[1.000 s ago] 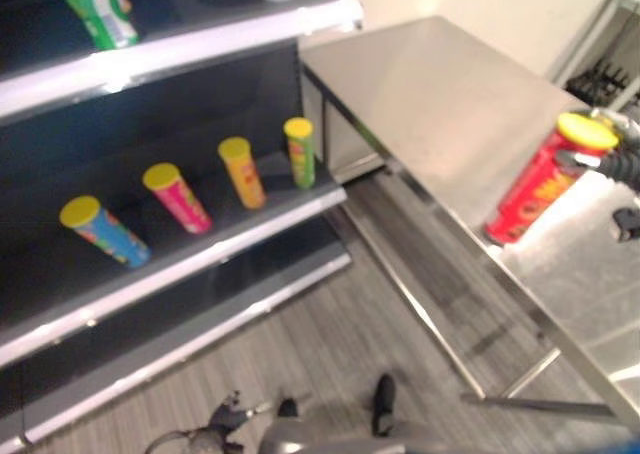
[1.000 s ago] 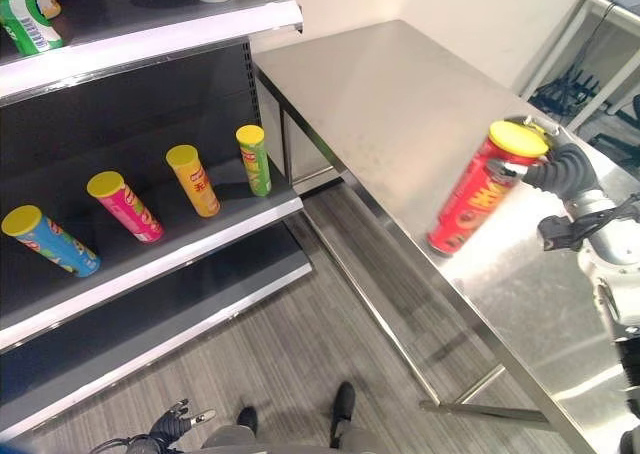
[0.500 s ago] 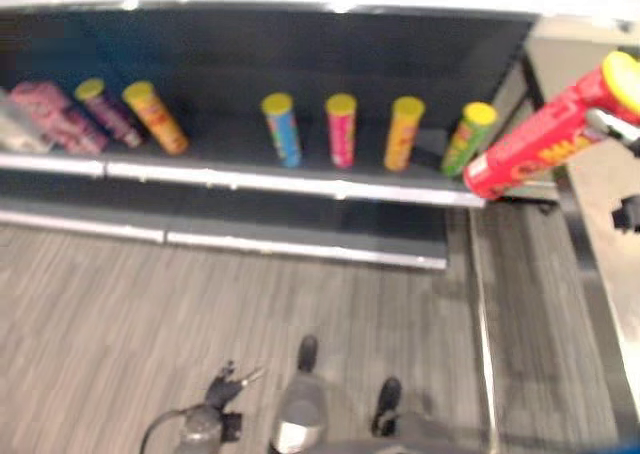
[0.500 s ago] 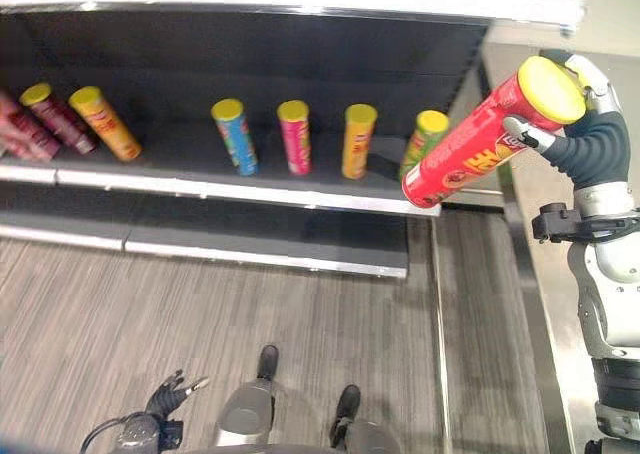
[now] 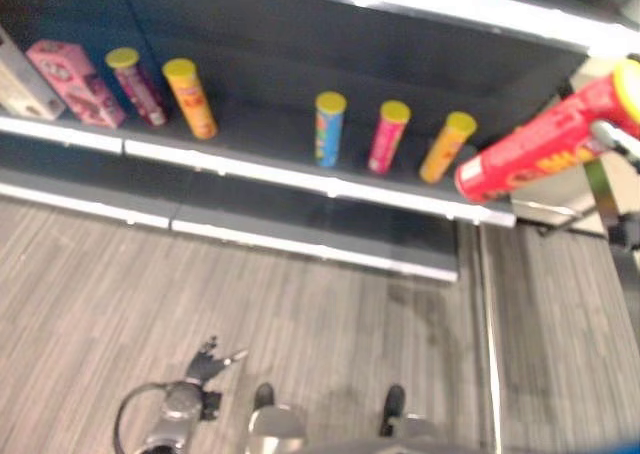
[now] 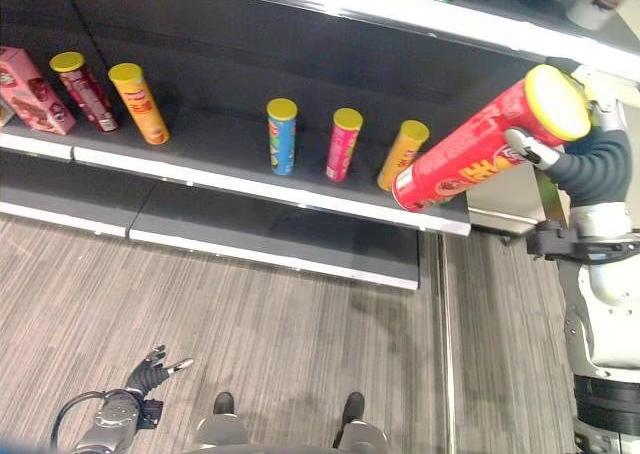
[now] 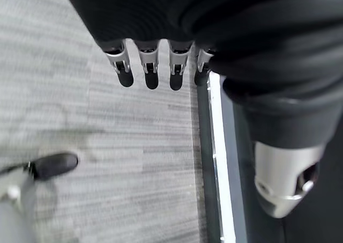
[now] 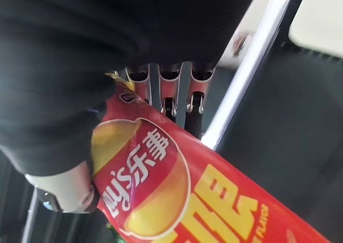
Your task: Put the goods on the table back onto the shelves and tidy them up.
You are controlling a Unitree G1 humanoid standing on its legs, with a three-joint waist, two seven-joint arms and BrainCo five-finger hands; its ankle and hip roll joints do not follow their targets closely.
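Right hand (image 6: 590,159): clamped round red chip can (image 6: 470,154), tilted, near shelf's (image 6: 250,189) right end.
Left hand (image 6: 150,369): fingers relaxed, low above floor (image 6: 300,334).

Stood in a row on the dark shelf (image 5: 270,154): pink box (image 5: 75,69) at the far left, then dark red can (image 5: 135,85), orange can (image 5: 190,97), and, after a gap, blue can (image 5: 328,128), pink can (image 5: 388,136) and yellow can (image 5: 446,147), all yellow-lidded. Hung tilted in the air at the right edge, bottom end over the shelf's right end: big red can (image 5: 540,145), held near its yellow lid by the right hand (image 5: 612,137). Lay low at the bottom, over the grey plank floor (image 5: 330,324): left hand (image 5: 205,359), fingers spread loosely.
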